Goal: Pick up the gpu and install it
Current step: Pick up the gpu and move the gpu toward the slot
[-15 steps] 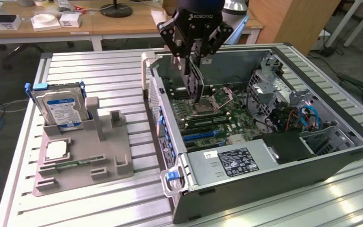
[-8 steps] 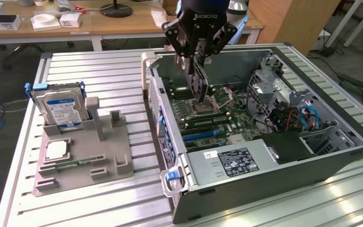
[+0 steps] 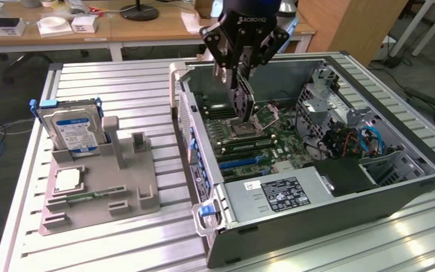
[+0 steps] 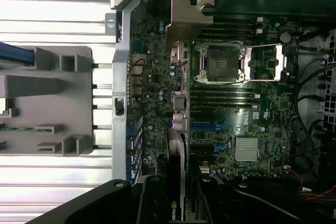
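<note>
One gpu (image 3: 242,105) gripped above motherboard (image 3: 278,143)

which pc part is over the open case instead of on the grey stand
The gpu, the dark card gripped in the hand; the hard drive and chip sit on the stand.

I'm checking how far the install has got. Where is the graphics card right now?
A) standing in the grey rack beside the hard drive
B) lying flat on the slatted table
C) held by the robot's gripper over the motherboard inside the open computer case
C: the gripper is shut on the graphics card, which hangs on edge above the motherboard inside the open case.
</note>
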